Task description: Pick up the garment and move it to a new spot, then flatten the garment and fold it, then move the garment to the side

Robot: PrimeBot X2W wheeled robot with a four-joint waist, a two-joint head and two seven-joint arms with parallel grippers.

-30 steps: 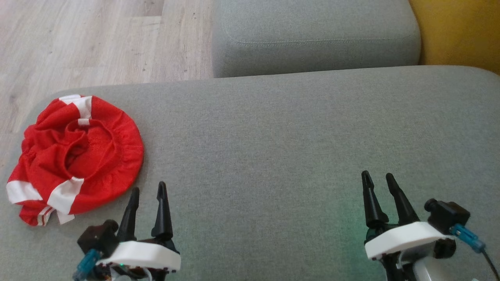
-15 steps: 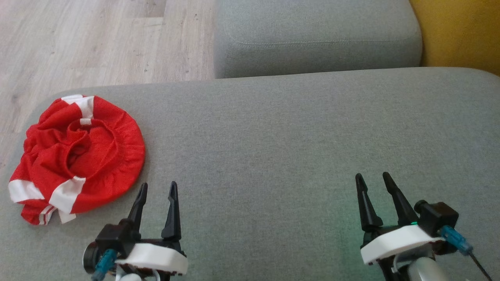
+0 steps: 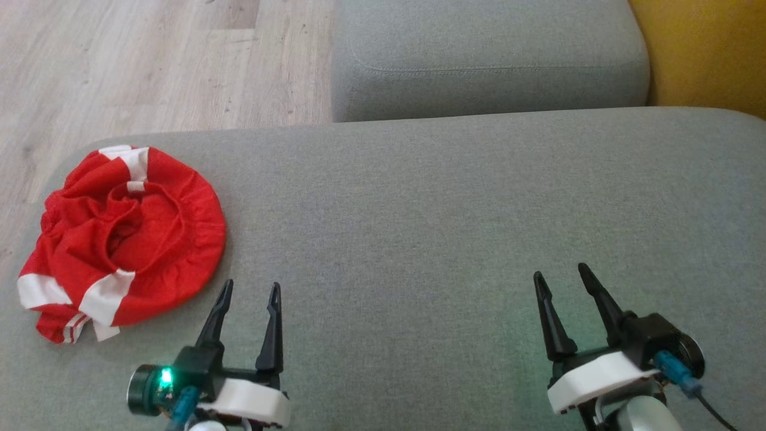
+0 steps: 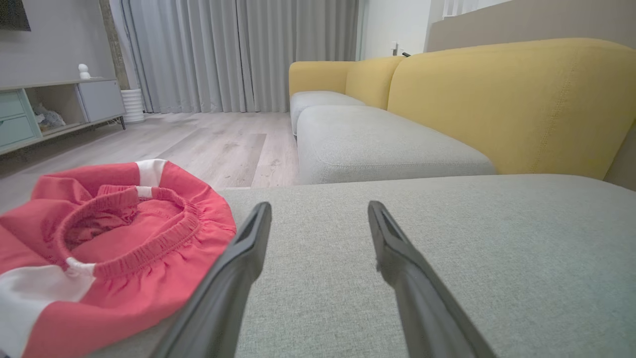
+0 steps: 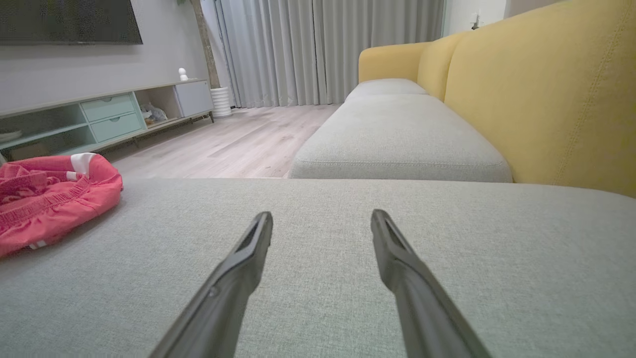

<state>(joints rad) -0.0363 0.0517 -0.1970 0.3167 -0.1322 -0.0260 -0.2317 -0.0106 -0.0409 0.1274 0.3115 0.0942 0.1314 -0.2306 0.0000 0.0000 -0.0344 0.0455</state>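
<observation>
A crumpled red garment with white bands (image 3: 122,239) lies bunched at the left end of the grey cushion (image 3: 455,203); its elastic waistband curls on top (image 4: 144,238). It also shows at the left edge of the right wrist view (image 5: 49,196). My left gripper (image 3: 250,290) stands open just right of the garment's near edge, apart from it, with nothing between its fingers (image 4: 318,209). My right gripper (image 3: 560,274) is open over bare cushion far to the right, empty (image 5: 322,216).
A second grey seat cushion (image 3: 488,57) lies beyond the first, with a yellow backrest (image 3: 706,48) on the right. Wooden floor (image 3: 149,66) runs past the cushion's left and far edges. A low media cabinet (image 5: 99,117) and curtains (image 5: 323,49) stand across the room.
The left gripper has turned somewhat but stayed in about the same place beside the garment. The right gripper has eased left and back. The garment has kept its shape and place.
</observation>
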